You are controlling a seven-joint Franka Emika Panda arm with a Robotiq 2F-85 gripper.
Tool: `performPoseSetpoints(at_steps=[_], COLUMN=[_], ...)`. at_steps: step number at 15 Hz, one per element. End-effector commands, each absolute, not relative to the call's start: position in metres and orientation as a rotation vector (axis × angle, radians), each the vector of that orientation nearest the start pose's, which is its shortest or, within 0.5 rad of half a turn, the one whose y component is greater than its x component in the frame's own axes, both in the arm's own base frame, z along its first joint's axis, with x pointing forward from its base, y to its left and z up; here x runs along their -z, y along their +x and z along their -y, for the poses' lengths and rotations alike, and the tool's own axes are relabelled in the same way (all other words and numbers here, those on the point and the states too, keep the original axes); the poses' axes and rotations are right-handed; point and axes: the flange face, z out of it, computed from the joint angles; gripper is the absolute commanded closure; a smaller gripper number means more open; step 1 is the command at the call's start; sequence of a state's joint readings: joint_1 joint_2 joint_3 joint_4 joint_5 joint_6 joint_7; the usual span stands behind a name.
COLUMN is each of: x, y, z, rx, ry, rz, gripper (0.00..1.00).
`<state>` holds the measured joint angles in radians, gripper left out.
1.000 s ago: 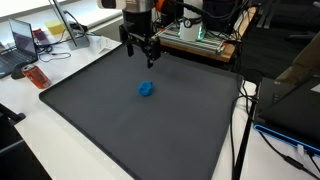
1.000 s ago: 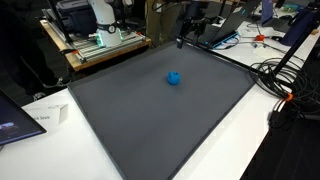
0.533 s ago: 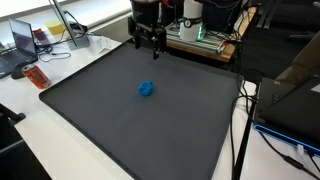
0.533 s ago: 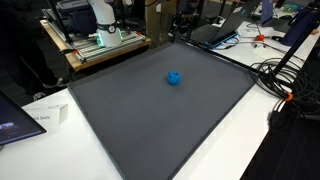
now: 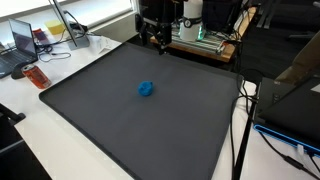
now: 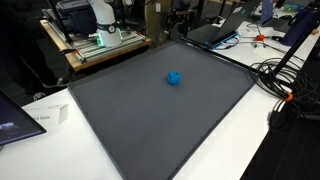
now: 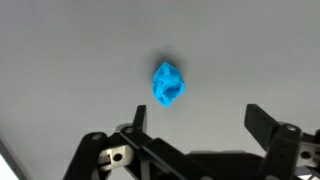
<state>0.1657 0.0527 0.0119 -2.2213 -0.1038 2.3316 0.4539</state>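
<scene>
Likely trouble, judged from this layout: small crumpled blue lump (image 5: 146,89) light enough to skid across the smooth dark grey mat (image 5: 110,125) if clipped by one finger on a skewed descent; in the wrist view, blue lump (image 7: 168,84) nearer one fingertip than the other, so off-centre closing possible, with a sideways push instead of a pinch; soft, irregular shape also prone to slipping out of a shallow grip or squashing flat; pressing down too far likely to scrape the fingertips against the mat; little danger from neighbours, with laptop (image 5: 22,40), red object (image 5: 37,77) and cable tangle (image 6: 285,80) all off the mat on the white desk (image 5: 60,140), well apart from the blue lump; crowded equipment rack (image 5: 195,35) just behind the arm a possible snag on any backward swing.

End effector (image 5: 153,38) raised over the far edge of the mat in an exterior view, well apart from the blue lump; fingers (image 7: 262,122) spread wide, empty, nothing pinched, nothing touched; blue lump (image 6: 174,78) lying alone near the middle of the mat, loose, away from every edge.
</scene>
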Motion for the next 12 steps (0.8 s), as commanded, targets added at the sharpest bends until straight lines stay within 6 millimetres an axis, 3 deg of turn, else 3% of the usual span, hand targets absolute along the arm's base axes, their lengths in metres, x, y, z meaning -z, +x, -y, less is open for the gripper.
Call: performPoseSetpoints(at_steps=[1,5,12], x=[-0.359,-0.348,-0.331], y=[0.513,0.501,0.479], z=[-0.076,-0.054,-0.004], rx=[0.258,0.331,0.261], ry=[-3.028,-2.922,-2.776], rz=[-0.435,-0.499,-0.462], gripper=[0.00,0.00,0.00])
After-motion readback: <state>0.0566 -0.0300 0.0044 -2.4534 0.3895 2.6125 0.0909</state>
